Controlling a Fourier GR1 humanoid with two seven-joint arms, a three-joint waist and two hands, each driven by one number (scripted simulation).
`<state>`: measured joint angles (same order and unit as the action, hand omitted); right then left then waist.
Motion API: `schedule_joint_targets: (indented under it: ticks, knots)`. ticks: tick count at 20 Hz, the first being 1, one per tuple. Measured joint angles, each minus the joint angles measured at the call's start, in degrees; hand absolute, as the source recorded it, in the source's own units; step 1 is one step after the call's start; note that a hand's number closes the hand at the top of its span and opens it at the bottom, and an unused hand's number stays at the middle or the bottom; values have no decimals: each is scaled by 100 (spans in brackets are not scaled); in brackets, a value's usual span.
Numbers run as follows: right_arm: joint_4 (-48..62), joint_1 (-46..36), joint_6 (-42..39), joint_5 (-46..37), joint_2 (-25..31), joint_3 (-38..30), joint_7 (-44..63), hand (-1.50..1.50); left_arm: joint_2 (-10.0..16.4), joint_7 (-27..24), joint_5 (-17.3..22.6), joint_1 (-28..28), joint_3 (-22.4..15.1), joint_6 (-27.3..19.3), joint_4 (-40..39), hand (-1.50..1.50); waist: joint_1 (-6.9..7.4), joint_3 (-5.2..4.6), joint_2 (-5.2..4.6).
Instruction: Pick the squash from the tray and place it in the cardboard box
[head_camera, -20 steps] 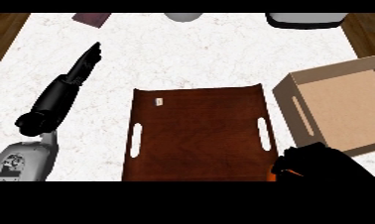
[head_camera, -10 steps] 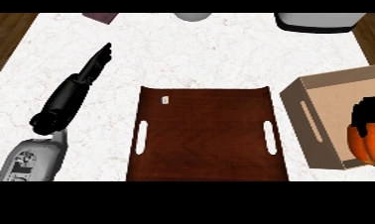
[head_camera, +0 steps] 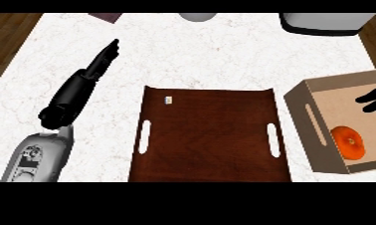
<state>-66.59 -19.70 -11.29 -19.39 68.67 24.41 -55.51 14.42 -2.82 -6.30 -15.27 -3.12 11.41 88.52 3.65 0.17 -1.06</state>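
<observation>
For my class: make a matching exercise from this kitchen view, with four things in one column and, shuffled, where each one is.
Things:
1 squash
2 tray
3 cardboard box
4 left hand

Places:
A middle of the counter
B inside the cardboard box
C left side, fingers straight
D right side of the counter

Pairs: 1-B, 2-A, 3-D, 4-C

Orange squash (head_camera: 351, 142) in tan cardboard box (head_camera: 341, 107); dark brown tray (head_camera: 209, 139); white marbled counter (head_camera: 220, 55).
</observation>
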Motion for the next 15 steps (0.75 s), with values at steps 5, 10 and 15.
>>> schedule_joint_targets:
  ticks: [5, 10, 15]
  knots:
    - [249, -104, -378, 1254, -529, -182, -78, -150, 24, -52, -5, 5, 48, 2, -57, 0, -46, 0, -3]
    - [532, -43, -1162, 2853, -908, -346, 456, -150, 42, -93, -14, 13, 73, -1, -83, 0, -38, -8, -25]
    - [1172, -398, -1994, 4177, -988, -639, 1367, -150, 16, -118, -3, -38, 53, 31, -110, 0, 50, -4, -45]
